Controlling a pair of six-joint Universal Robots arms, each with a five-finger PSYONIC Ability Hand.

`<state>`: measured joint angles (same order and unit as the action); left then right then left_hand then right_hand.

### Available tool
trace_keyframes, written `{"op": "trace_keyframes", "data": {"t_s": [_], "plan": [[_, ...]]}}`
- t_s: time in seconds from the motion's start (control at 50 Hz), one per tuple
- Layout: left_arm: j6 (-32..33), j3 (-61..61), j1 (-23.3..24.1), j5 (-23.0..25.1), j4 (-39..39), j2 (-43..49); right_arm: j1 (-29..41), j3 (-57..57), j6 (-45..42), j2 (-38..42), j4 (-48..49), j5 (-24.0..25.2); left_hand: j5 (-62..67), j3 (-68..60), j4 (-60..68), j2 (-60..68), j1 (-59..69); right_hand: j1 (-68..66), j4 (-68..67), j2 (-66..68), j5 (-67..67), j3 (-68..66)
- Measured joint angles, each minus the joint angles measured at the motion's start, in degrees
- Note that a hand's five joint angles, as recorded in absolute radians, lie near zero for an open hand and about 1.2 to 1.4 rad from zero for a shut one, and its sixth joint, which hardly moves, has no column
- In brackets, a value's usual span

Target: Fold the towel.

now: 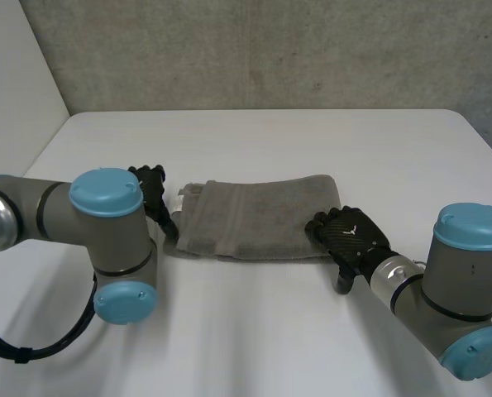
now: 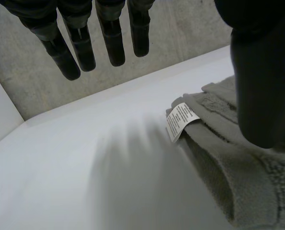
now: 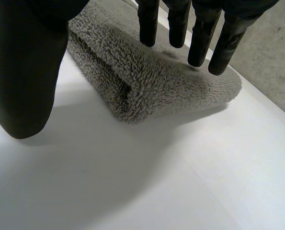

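I see the towel (image 1: 258, 219) folded mid-tabletop (image 1: 312, 141). Left hand (image 1: 150, 188) and right hand (image 1: 349, 236) sit at opposite ends, fingers straight, gripping nothing. Left wrist view adds the towel's white label (image 2: 179, 120).

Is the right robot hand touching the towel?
Cannot tell: in the right wrist view the right robot hand has straight fingers over the towel; contact unclear.

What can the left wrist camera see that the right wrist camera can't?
Left wrist camera: a white label at the end of the towel, beside the open left robot hand. Right wrist camera: the thick rounded fold at the other end, by the open right robot hand. Both: the grey towel lying on the white table.
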<state>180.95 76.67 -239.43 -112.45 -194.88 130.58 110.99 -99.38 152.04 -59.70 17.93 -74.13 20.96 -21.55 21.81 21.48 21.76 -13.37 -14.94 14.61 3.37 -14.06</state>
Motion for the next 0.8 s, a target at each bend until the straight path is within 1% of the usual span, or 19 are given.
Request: {"op": "trace_keyframes", "data": {"t_s": [0.08, 0.16, 0.24, 0.28, 0.38, 0.46, 0.56, 0.62, 0.66, 0.7, 0.72, 0.74, 0.8], "plan": [[-0.1, 2.6, 0.5, 0.3, -0.3, -3.2, 0.0, -0.1, 0.0, -0.1, 0.1, 0.0, -4.4, 3.9, -3.7, -3.6, -3.5, 0.0, 0.0, 0.0, 0.0, 0.0], [-0.1, 4.3, 1.5, 0.4, -0.7, -5.6, 0.0, -0.3, 0.0, -0.1, 0.6, -0.1, -5.3, 4.5, -4.1, -4.1, -4.1, -0.5, 0.0, 0.1, 0.2, -0.2], [-0.1, 5.3, 2.9, 0.5, -0.7, -6.9, 0.0, -0.5, 0.1, -0.1, 1.6, -0.1, -5.4, 4.7, -4.1, -4.1, -4.2, -6.2, -4.3, 3.9, 6.5, -5.1], [-0.1, 5.7, 3.4, 0.5, -0.7, -7.3, 0.0, -0.6, 0.1, -0.1, 2.2, -0.1, -5.4, 4.7, -4.1, -4.1, -4.2, -13.1, -11.0, 11.1, 13.4, -11.8], [0.0, 6.7, 4.0, 0.5, -0.7, -8.0, -0.1, -0.5, 0.3, 0.1, 3.6, 0.0, -5.7, 4.9, -4.1, -4.3, -4.5, -24.5, -22.8, 23.4, 24.6, -23.9], [0.0, 7.2, 3.9, 0.6, -0.7, -8.1, -0.2, -0.3, 0.3, 0.1, 4.5, 0.0, -6.1, 5.3, -4.7, -4.7, -4.7, -30.2, -28.4, 29.2, 29.9, -29.6], [-0.1, 7.6, 3.6, 1.3, -0.8, -8.2, -0.6, -0.1, 0.6, 0.2, 6.1, 0.1, -6.1, 5.3, -4.7, -4.7, -4.8, -41.7, -40.0, 40.1, 41.3, -40.9], [-0.1, 7.8, 3.5, 2.0, -0.8, -8.4, -0.8, -0.1, 0.8, 0.2, 6.8, 0.1, -6.1, 5.3, -4.7, -4.7, -4.8, -50.5, -48.4, 48.7, 49.8, -49.2], [-0.1, 8.0, 3.4, 2.6, -0.8, -8.6, -0.9, -0.1, 0.8, 0.2, 7.2, 0.2, -4.3, 4.1, -3.7, -3.7, -3.9, -59.8, -59.0, 57.9, 60.3, -59.7], [-0.1, 8.2, 3.3, 3.1, -0.8, -8.7, -1.0, -0.1, 0.8, 0.2, 7.4, 0.2, 1.7, -1.2, 1.0, 1.1, 0.9, -61.4, -61.5, 58.7, 62.9, -62.2], [-0.1, 8.3, 3.3, 3.4, -0.7, -8.8, -1.1, -0.1, 0.8, 0.2, 7.5, 0.2, 10.6, -10.1, 10.0, 9.7, 9.6, -61.4, -61.8, 58.7, 63.1, -62.5], [-0.1, 8.4, 3.2, 3.8, -0.7, -8.9, -1.1, -0.1, 0.8, 0.2, 7.5, 0.3, 21.1, -20.9, 21.2, 21.4, 21.6, -61.5, -61.8, 58.7, 63.1, -62.5], [-0.2, 8.8, 2.8, 4.7, -0.8, -9.5, -1.2, -0.1, 0.8, 0.1, 7.3, 0.3, 50.3, -51.0, 52.3, 50.1, 51.2, -61.5, -61.8, 58.7, 63.1, -62.5]]}}
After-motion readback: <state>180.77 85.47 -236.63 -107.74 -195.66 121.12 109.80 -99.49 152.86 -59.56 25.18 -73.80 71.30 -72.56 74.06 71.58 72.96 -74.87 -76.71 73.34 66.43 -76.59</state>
